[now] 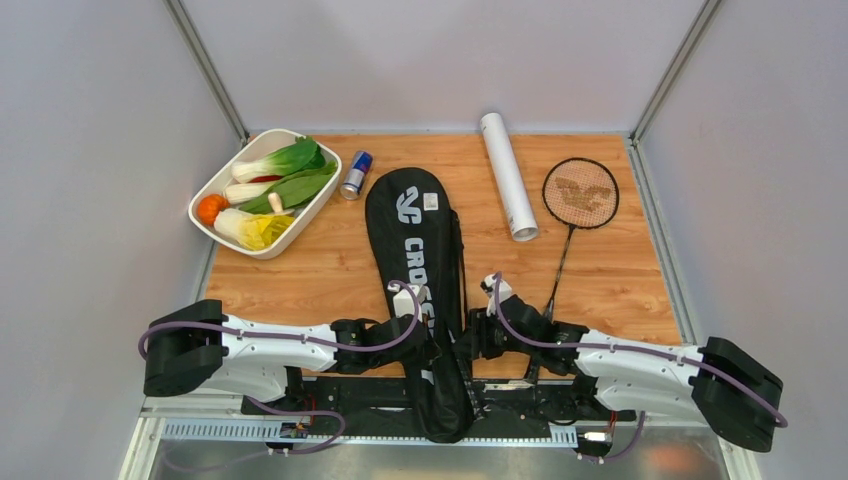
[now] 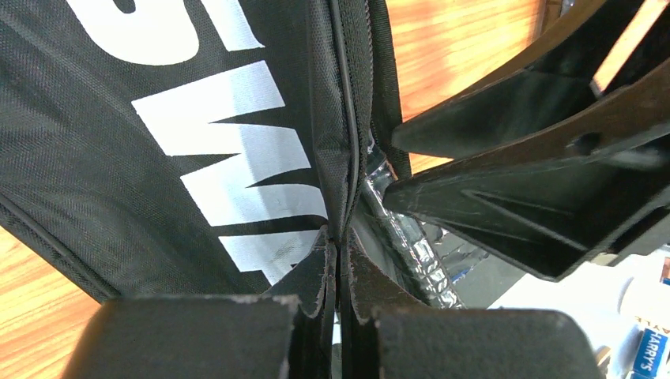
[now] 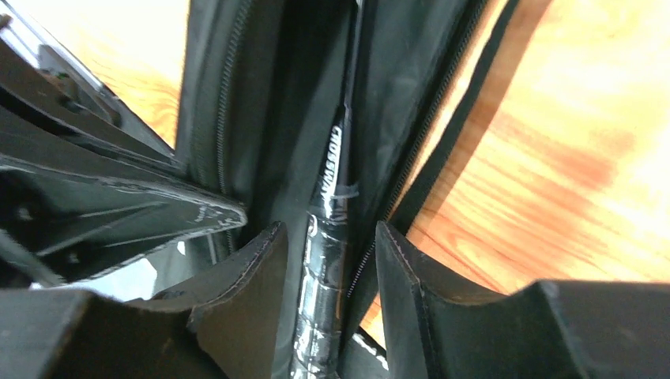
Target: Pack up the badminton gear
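Observation:
The black CROSSWAY racket bag (image 1: 412,235) lies lengthwise in the middle of the table, its narrow end hanging over the near edge. My left gripper (image 2: 341,237) is shut on the bag's zipper edge (image 2: 351,158), holding it up. Inside the opened bag lies a racket with a glossy black handle (image 3: 322,268). My right gripper (image 3: 330,233) stands open astride that handle, with a gap on each side. A second racket (image 1: 580,195) lies on the table to the right of the bag. The white tube (image 1: 508,175) rests beside it, its open end toward me.
A white tray (image 1: 232,238) of vegetables sits at the back left, with a blue-silver drink can (image 1: 356,175) next to it. Grey walls close in the table on three sides. Both arms meet close together at the bag's near end.

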Tool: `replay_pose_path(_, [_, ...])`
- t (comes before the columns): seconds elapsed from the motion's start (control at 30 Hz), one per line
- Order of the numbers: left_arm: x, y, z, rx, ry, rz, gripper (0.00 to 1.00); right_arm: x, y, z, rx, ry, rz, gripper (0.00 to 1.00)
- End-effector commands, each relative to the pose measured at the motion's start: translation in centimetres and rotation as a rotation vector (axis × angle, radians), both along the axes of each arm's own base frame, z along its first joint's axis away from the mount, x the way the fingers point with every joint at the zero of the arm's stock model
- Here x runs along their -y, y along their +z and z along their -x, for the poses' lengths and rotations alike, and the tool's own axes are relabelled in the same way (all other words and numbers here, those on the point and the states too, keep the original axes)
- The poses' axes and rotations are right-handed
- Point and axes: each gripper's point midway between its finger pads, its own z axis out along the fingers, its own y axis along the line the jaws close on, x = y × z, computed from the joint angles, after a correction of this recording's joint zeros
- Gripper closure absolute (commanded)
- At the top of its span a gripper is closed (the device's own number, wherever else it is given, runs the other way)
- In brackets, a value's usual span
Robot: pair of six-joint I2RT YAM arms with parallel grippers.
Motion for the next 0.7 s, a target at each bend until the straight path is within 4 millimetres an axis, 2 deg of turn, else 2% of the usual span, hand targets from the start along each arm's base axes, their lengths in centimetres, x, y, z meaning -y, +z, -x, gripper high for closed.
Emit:
replay_pose_path(0.0, [0.3,0.4,-0.2,0.021,-0.004,0.016,1.00,0.0,-1.4,1.3,-0.030,0.041,0.045,0.52])
replay_pose_path(0.13, [0.3,0.7,-0.3,0.024,0.003,0.034,1.00,-1.3,-1.6,2.1,-0.032,0.072,0.047,0.54])
replay_pose_path(0.23, [0.5,0.8,-0.3,0.027,0.002,0.037,1.00,-2.2,-1.9,2.5,-0.035,0.077,0.075,0.61])
replay_pose_path(0.3, [0.5,0.8,-0.3,0.027,0.001,0.038,1.00,-2.4,-2.2,2.2,-0.036,0.044,0.089,0.78])
replay_pose_path(0.37, [0.5,0.7,-0.3,0.026,0.000,0.034,1.00,-2.7,-1.6,1.9,-0.037,0.012,0.066,0.95])
replay_pose_path(0.4, [0.5,0.6,-0.3,0.024,-0.001,0.032,1.00,-3.0,-0.9,1.6,-0.032,-0.007,0.044,1.00])
replay_pose_path(0.53, [0.5,0.5,0.0,0.012,-0.006,0.037,1.00,-3.9,2.6,0.0,-0.004,-0.108,-0.091,1.00])
replay_pose_path(0.67, [0.7,0.6,0.2,0.007,-0.015,0.046,1.00,-4.8,4.3,-1.0,0.011,-0.157,-0.162,1.00])
